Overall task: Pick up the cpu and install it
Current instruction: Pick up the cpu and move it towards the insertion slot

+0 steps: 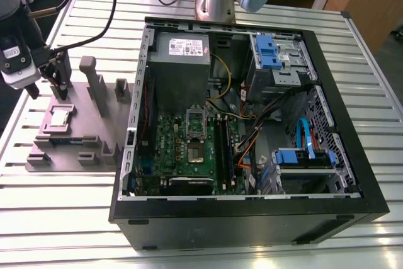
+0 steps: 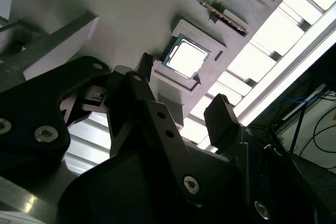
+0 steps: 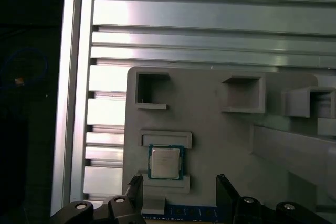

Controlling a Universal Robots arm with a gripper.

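The cpu (image 1: pixel 61 118) is a small silvery square chip lying flat in a recess of a grey holder plate (image 1: pixel 88 131) at the exterior view's left, outside the computer case. My gripper (image 1: pixel 47 88) hangs just above and behind the chip, open and holding nothing. Both wrist views show the cpu (image 2: pixel 185 59) (image 3: pixel 166 162) beyond the dark fingertips (image 2: pixel 223 118), and the open gripper (image 2: pixel 181 98) (image 3: pixel 181 191) is apart from it. The dark socket (image 1: pixel 196 154) sits on the green circuit board (image 1: pixel 170 137) inside the case.
The open black computer case (image 1: pixel 252 218) lies on a slatted metal table (image 1: pixel 63 218). Inside are a grey power supply (image 1: pixel 179 51), blue drive brackets (image 1: pixel 267 51) and loose cables (image 1: pixel 252 137). Upright grey posts (image 1: pixel 94 83) rise from the holder plate beside the gripper.
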